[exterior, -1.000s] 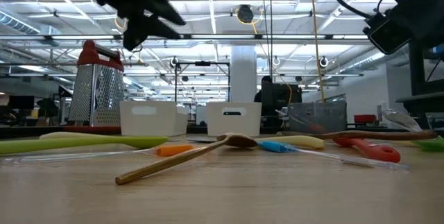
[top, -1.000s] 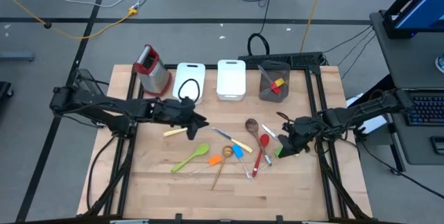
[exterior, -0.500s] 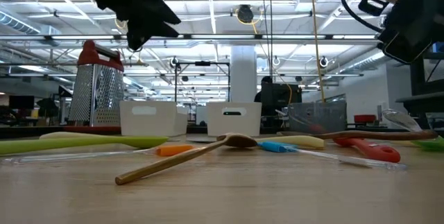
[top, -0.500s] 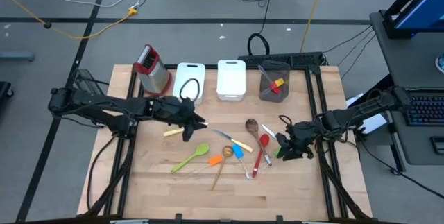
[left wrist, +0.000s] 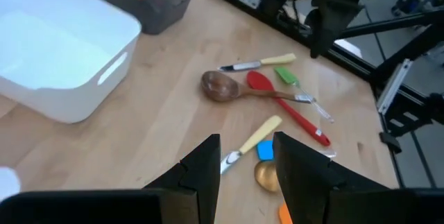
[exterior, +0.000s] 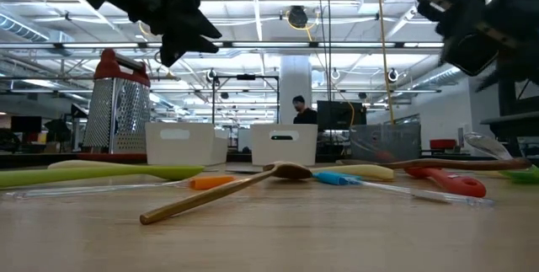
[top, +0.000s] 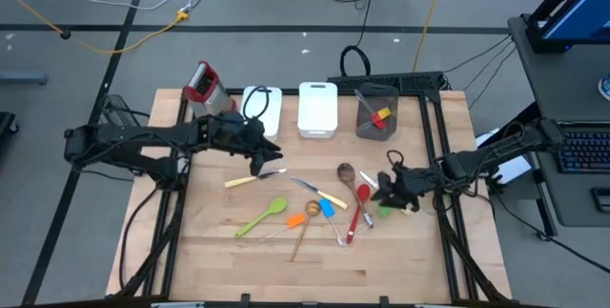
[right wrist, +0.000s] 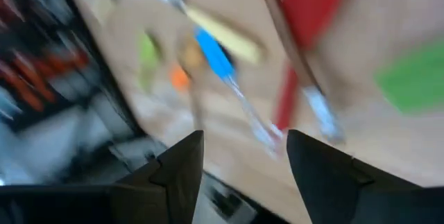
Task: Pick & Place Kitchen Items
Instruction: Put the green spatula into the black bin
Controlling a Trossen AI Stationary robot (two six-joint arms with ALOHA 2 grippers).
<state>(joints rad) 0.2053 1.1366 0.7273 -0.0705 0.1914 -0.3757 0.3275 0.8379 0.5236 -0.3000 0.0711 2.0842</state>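
No readable writing or labels. Right hand [top: 385,194] at frame right-centre, fingers spread, holding nothing, just above green piece [top: 384,211]. Left hand [top: 268,159] mid-left, fingers parted, empty. Utensils incl red spoon [top: 360,205] on table [top: 219,241], centre

The near strip of the pale wooden table [top: 219,251] lies bare and easy to reach across. The middle is cluttered with scattered utensils [top: 319,203]. Along the far edge stand a red-topped metal grater [top: 205,91], two white rectangular bins [top: 317,108] and a grey cup [top: 376,110].
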